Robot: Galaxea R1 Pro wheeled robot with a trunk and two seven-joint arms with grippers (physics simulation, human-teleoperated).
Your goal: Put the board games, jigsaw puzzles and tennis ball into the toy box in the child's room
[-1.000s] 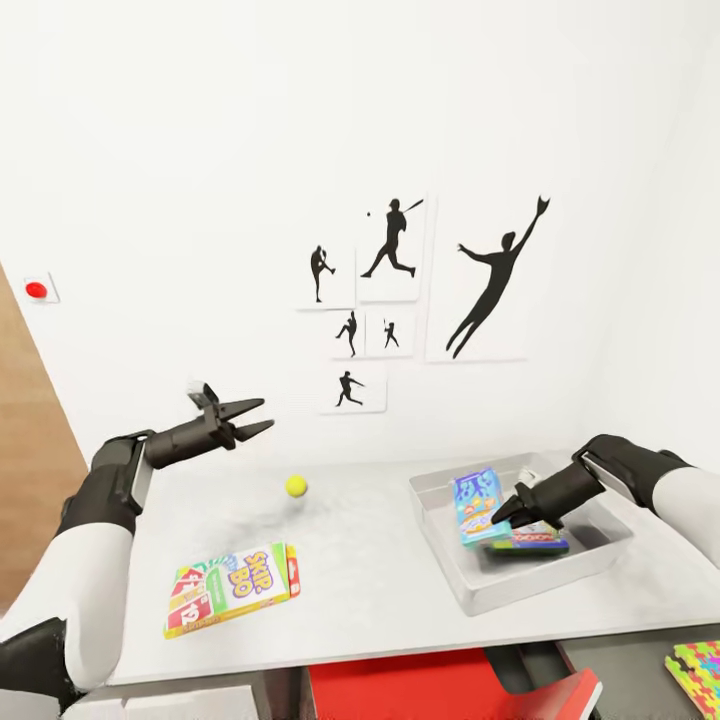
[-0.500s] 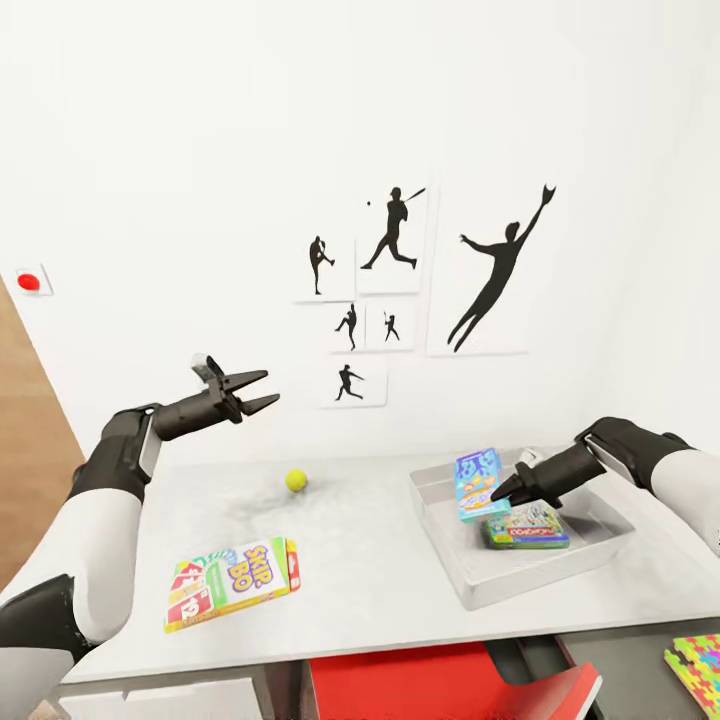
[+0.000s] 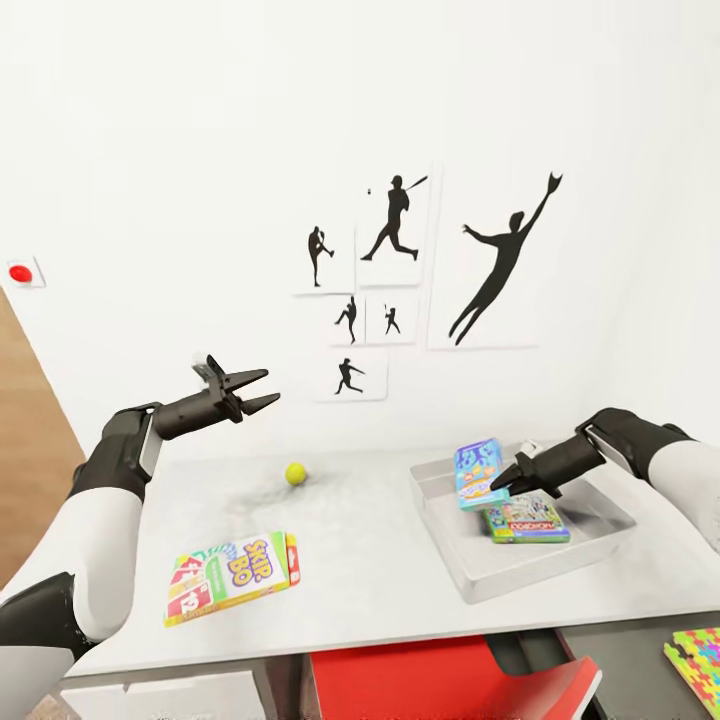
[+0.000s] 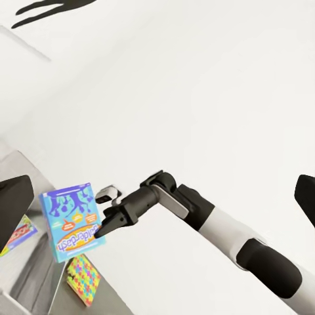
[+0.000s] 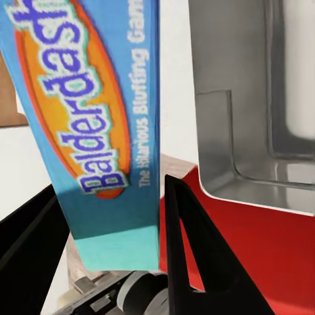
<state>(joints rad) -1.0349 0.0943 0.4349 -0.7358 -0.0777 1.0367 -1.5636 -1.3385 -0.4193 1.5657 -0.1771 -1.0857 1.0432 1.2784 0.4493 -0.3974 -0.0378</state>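
Note:
On the table (image 3: 380,545), the toy box (image 3: 530,578) stands at the right with the pale green board game (image 3: 527,520) lying flat in it. My right gripper (image 3: 503,484) is shut on the small blue board game (image 3: 476,472), held tilted just above the green one. The right wrist view shows the blue box (image 5: 98,118) between my black fingers (image 5: 197,256), over the toy box (image 5: 256,98). The SKIP-BO box (image 3: 232,578) lies at the table's front left, and the tennis ball (image 3: 295,473) sits behind it. My left gripper (image 3: 258,391) hangs open above the table's left rear. A jigsaw puzzle (image 3: 700,655) lies on the lower side unit.
A white wall with black sports silhouettes (image 3: 400,280) stands right behind the table. A red seat (image 3: 420,680) is tucked under the table's front edge. In the left wrist view the blue box (image 4: 72,220), my right gripper (image 4: 104,230) and the puzzle (image 4: 84,279) appear.
My right gripper has raised the blue box off the pale green one and tilted it more upright. The head view has shifted slightly. My left arm has hardly moved.

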